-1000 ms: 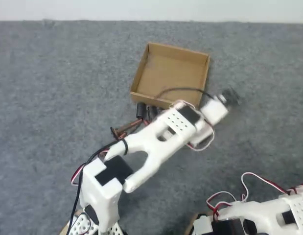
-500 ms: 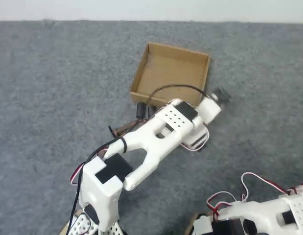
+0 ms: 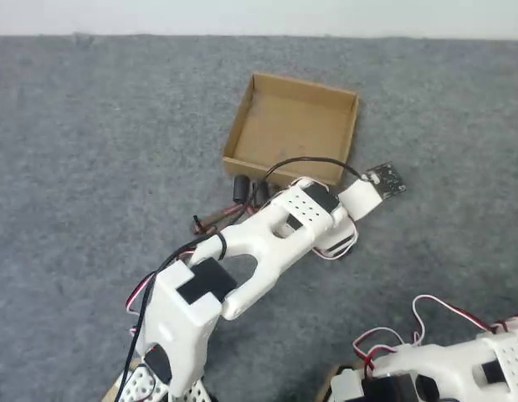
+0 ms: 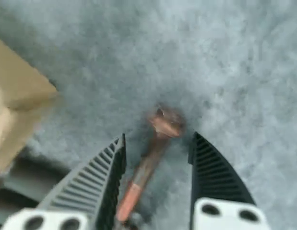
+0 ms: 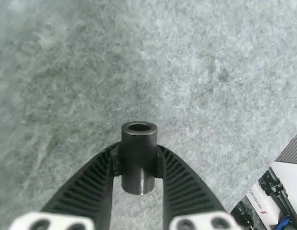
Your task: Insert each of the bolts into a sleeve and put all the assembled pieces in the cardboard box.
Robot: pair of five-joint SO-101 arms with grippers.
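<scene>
While right gripper (image 5: 137, 154) grips sleeve (image 5: 138, 143) | cardboard box (image 3: 269, 170) bare-floored | sleeves (image 3: 240, 188) just outside

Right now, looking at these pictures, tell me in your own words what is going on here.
The left gripper is open over a copper bolt lying on the grey carpet, with one finger on each side of it. The right gripper is shut on a dark sleeve. The cardboard box sits close by, with more sleeves standing by its near wall.
</scene>
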